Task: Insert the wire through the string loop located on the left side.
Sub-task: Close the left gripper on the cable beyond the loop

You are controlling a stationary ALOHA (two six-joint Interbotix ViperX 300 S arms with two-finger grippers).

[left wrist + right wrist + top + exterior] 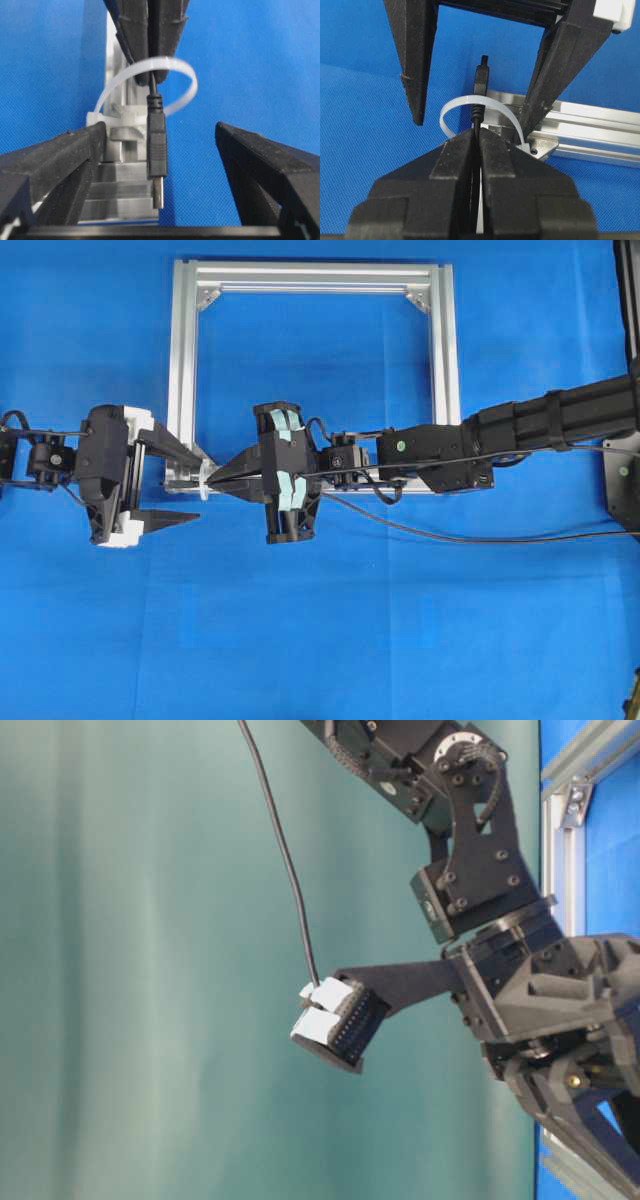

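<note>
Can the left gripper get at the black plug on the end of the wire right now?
Probably yes. The left gripper stands open with the small black plug tip of the thin wire hanging between its fingers, past the white string loop; nothing blocks it.

My right pincer (477, 137) is clamped tight on the wire (479, 107), whose plug tip pokes toward nine o'clock through the string loop (485, 107) on the silver frame (590, 135), between the left pincer's (475, 107) spread fingers (415, 65), over the blue bench (365, 125).
</note>
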